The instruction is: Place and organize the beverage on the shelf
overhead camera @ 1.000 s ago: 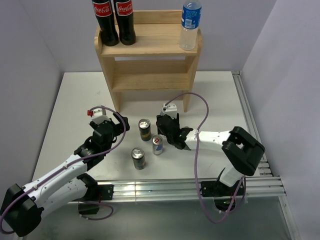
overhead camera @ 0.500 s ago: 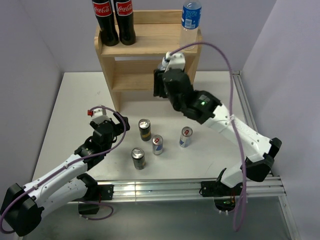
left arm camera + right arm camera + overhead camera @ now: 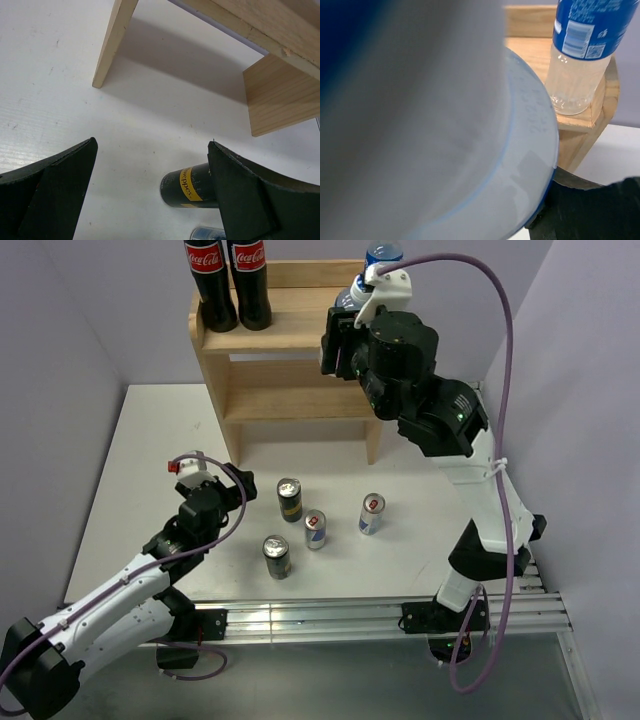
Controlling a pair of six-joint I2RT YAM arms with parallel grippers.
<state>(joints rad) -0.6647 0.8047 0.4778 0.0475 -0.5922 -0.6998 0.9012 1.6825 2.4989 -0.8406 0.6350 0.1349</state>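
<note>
Right pincer (image 3: 342, 340) is held up at the top tier of the shelf (image 3: 290, 336). It is closed on what is taken, through heavy blur, to be a clear held bottle (image 3: 445, 130); its long axis cannot be told. The shelved water bottle (image 3: 580, 55) is seen upright just beyond, at the right corner. The right arm is stretched high. Left pincer (image 3: 152, 147) is spread wide and unladen, low over the worktop (image 3: 150, 440), by the cans (image 3: 315, 528).

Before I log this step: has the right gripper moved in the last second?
Yes. The right gripper, carrying a bottle, rose from beside the cans to the shelf's top tier.
</note>
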